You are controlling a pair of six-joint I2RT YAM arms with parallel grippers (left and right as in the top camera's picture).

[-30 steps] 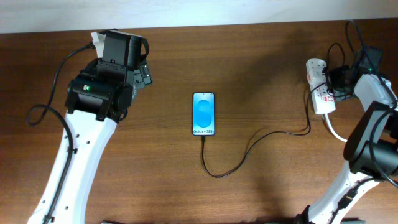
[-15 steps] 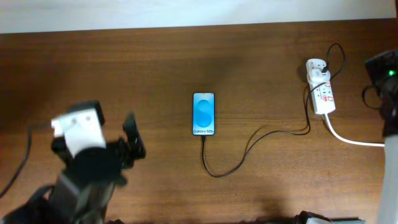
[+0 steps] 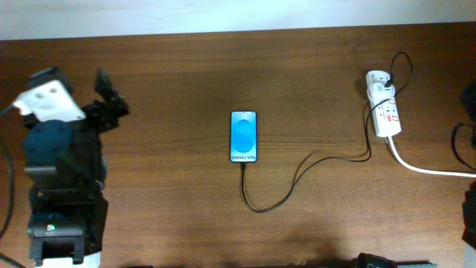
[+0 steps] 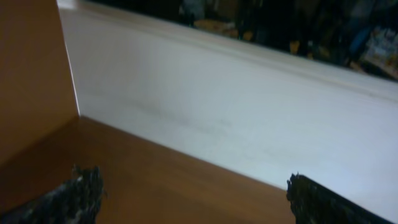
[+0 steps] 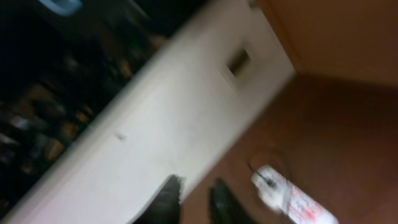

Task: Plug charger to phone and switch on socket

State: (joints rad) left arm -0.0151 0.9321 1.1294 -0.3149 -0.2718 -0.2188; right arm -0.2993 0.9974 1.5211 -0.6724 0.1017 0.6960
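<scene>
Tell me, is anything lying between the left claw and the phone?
Nothing visible. Only bare wooden table lies between the left gripper and the phone; its cable trails off the other way.

Table [image 3: 186, 74]: brown wood, visible grain, smooth, low sheen. Left claw [image 4: 193, 202]: fingertips [image 4: 78, 196] black, rough, matt. Right of that claw, phone [image 3: 243, 136]: glossy glass face, black rim. Cable [image 3: 296, 177] beyond it: thin, black, matt. Farthest from the claw, power strip [image 3: 384, 112]: smooth white plastic; cord [image 3: 439, 172] likewise. Wall [image 4: 217, 112] ahead of the claw: white, matt.
</scene>
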